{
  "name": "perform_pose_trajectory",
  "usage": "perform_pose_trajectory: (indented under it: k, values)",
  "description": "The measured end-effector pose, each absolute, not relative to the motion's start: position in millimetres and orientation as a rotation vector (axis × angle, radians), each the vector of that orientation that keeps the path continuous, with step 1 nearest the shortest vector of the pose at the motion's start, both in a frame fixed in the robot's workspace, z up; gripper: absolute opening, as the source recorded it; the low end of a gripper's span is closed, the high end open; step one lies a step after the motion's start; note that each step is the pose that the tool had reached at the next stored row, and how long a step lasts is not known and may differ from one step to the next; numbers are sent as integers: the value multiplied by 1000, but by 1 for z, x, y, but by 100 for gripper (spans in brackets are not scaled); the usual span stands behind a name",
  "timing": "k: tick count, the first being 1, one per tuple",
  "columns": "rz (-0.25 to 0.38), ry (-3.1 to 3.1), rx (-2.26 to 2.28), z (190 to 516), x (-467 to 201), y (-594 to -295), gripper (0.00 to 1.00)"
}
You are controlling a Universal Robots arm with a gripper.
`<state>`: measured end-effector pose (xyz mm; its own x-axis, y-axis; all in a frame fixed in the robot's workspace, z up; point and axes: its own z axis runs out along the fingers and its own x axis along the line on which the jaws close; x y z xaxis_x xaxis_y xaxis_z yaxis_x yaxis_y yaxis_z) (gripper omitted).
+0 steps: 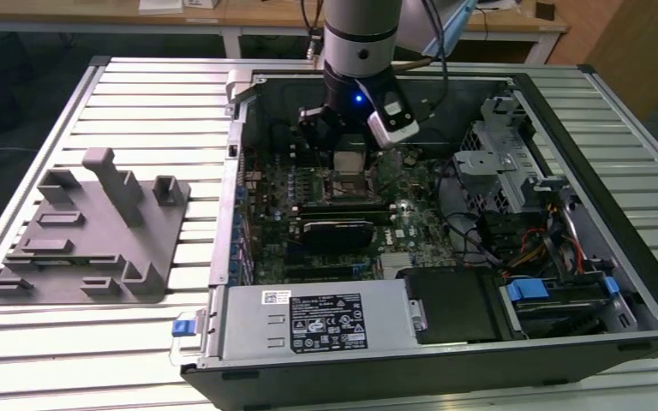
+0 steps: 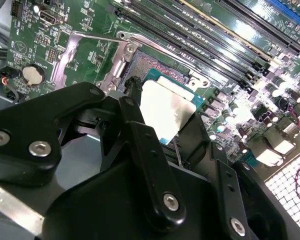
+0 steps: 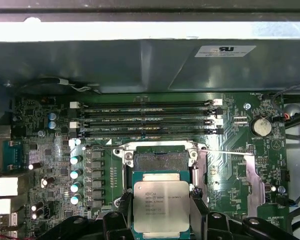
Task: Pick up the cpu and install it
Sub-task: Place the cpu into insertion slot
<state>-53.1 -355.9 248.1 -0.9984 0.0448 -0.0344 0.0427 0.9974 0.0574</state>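
Observation:
The cpu [image 3: 161, 206], a flat square chip with a silvery top plate, hangs between my black fingers [image 3: 197, 212], just short of the open socket [image 3: 160, 160] on the green motherboard [image 3: 50, 150]. My gripper [image 3: 161, 216] is shut on the cpu by two opposite edges. In the second wrist view the cpu [image 2: 166, 106] sits tilted above the socket [image 2: 140, 67], with the gripper [image 2: 165, 112] around it. The socket's metal load plate [image 2: 87, 55] is swung open to one side. In the exterior view the gripper [image 1: 348, 157] reaches down into the computer case, over the socket [image 1: 348, 184].
The open computer case [image 1: 603, 103] lies on a slatted metal table [image 1: 134, 94]. A grey plastic fixture block [image 1: 83, 231] stands at the exterior view's left. Memory slots [image 3: 145, 120] run beside the socket. A power supply [image 1: 318, 321], drive cage [image 1: 512, 167] and cables [image 1: 535, 248] crowd the case.

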Motion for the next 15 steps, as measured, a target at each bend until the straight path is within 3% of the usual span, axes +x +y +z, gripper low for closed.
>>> perform_pose_trajectory:
  k: [15]
  values:
    - [84, 3088, 280, 248, -53, -356, 54]
